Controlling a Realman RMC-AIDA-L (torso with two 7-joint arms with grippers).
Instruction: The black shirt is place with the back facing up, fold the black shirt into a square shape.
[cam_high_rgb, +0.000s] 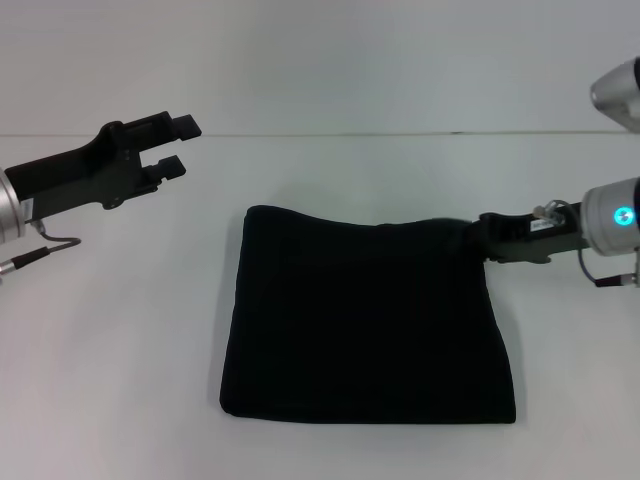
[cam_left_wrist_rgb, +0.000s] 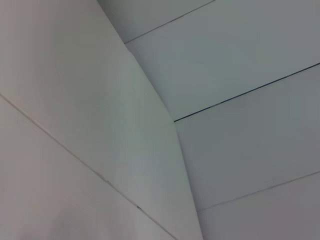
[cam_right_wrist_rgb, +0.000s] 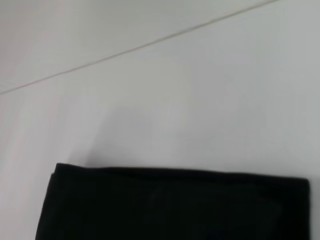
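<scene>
The black shirt (cam_high_rgb: 365, 320) lies folded into a rough square in the middle of the white table (cam_high_rgb: 120, 340). Only plain black cloth shows. In the right wrist view, a straight folded edge of the black shirt (cam_right_wrist_rgb: 175, 205) fills the picture's lower part. My right gripper (cam_high_rgb: 480, 237) sits at the shirt's far right corner, up against the cloth and merging with it. My left gripper (cam_high_rgb: 180, 146) is open with nothing between its fingers. It hangs above the table, well off the shirt's far left corner. The left wrist view shows only pale panels.
The white table reaches a back edge (cam_high_rgb: 320, 134) where a pale wall rises. A grey cable (cam_high_rgb: 45, 250) hangs under my left arm. Bare table surface surrounds the shirt on all sides.
</scene>
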